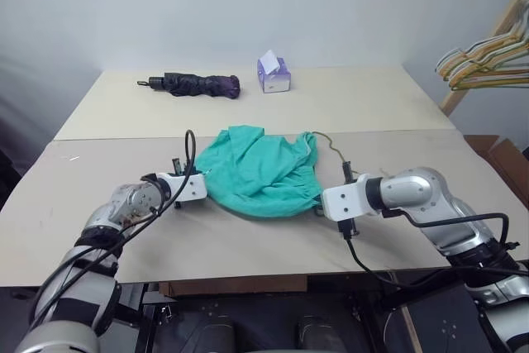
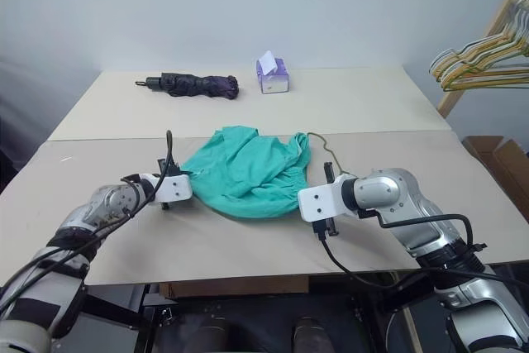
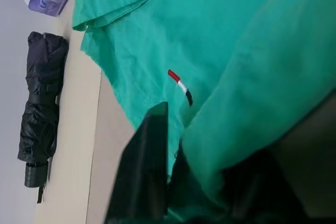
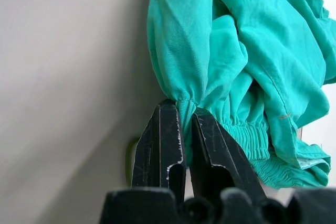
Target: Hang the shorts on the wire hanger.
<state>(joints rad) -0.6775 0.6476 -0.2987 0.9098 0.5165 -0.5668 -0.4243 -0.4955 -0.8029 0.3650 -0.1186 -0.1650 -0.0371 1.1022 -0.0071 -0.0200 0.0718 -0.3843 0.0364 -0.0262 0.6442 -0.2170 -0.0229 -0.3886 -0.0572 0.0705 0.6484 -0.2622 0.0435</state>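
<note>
Pale tabletop surface (image 1: 397, 105) carries a folded black umbrella (image 1: 198, 84), a purple tissue box (image 1: 274, 74) and, nearer, crumpled teal shorts (image 1: 264, 171). Left gripper (image 1: 201, 179) and right gripper (image 4: 187, 129) both pinch the shorts' edges, fingers (image 4: 164, 145) clamped on fabric.

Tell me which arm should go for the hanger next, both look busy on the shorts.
Right, probably. The wire hanger pokes out from under the shorts on the right side, just beyond the right gripper. That gripper is shut on the waistband, so it must let go first. The left gripper pinches the left edge.
</note>
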